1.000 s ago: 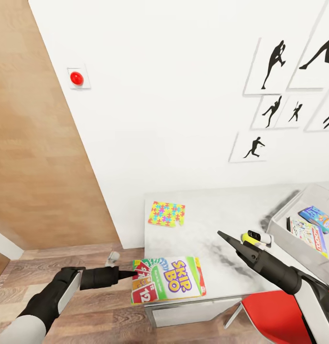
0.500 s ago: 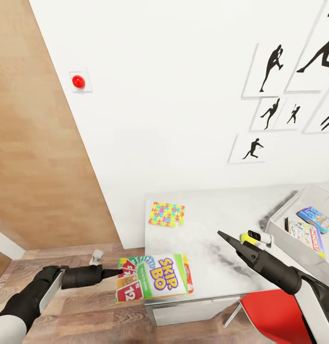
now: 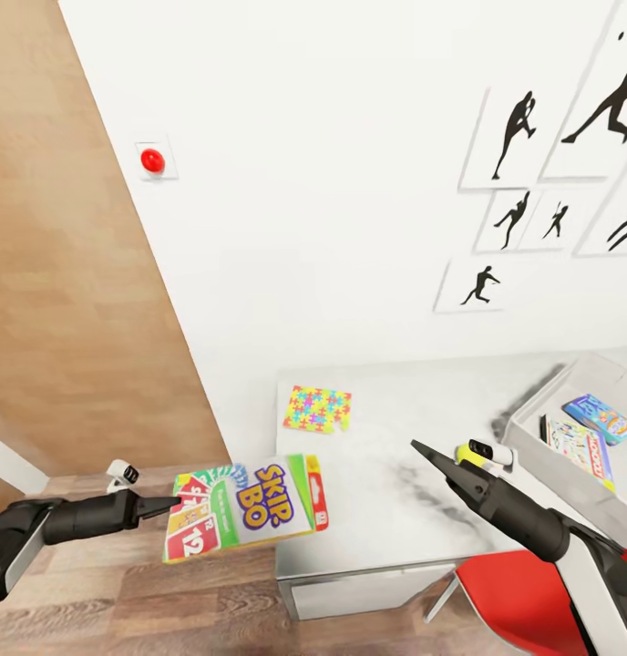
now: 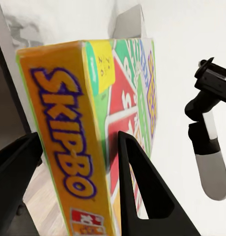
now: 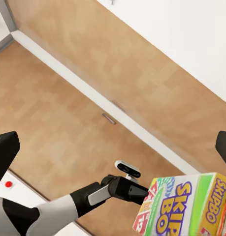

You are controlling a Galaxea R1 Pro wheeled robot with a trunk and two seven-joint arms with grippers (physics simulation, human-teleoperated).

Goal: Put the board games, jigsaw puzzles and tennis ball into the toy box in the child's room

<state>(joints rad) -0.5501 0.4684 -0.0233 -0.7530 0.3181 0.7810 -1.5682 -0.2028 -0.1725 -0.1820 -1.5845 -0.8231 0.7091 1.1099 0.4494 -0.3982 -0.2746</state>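
My left gripper (image 3: 170,504) is shut on the left edge of the green-yellow-red Skip-Bo board game (image 3: 245,506). The box hangs tilted in the air, mostly past the table's (image 3: 414,410) left end. In the left wrist view the fingers (image 4: 137,187) clamp the box's orange side (image 4: 68,147). One jigsaw puzzle (image 3: 317,408) lies flat near the table's back left corner. The grey toy box (image 3: 555,401) at the right holds a blue game box (image 3: 603,417) and a Monopoly box (image 3: 578,446). My right gripper (image 3: 427,456) hovers open over the table. A yellow-green patch (image 3: 464,453) beside its wrist camera may be the tennis ball.
A red chair (image 3: 523,592) stands under my right arm at the table's front. A wooden door (image 3: 67,273) fills the left side, with plank floor below it. On the white wall are a red button (image 3: 151,161) and black silhouette pictures (image 3: 523,128).
My left gripper has drawn the Skip-Bo box leftward off the table's end and raised it, tilting it. The right arm has hardly moved.
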